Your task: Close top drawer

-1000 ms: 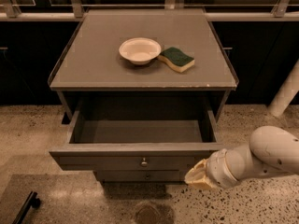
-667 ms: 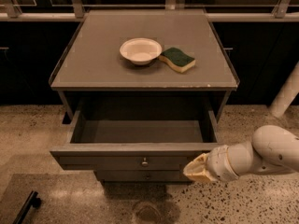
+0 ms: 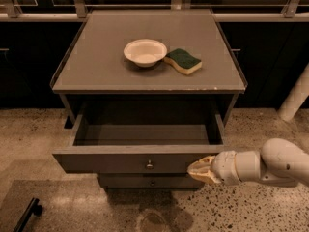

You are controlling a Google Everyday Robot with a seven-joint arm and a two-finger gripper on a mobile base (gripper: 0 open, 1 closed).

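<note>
Leftward your gripper [image 3: 200, 170] has crept, jaws pinched together, up to the right end of the wide-open top drawer [image 3: 106, 161]; pushing that far off-centre, you could skew and jam it.

The top drawer [image 3: 106, 162], grey and shallow, stands pulled far out from under the worktop [image 3: 96, 76], level, with a small round metal knob [image 3: 149, 165] at the centre of its flat front. The gripper [image 3: 195, 169] is at the front's right end.
</note>
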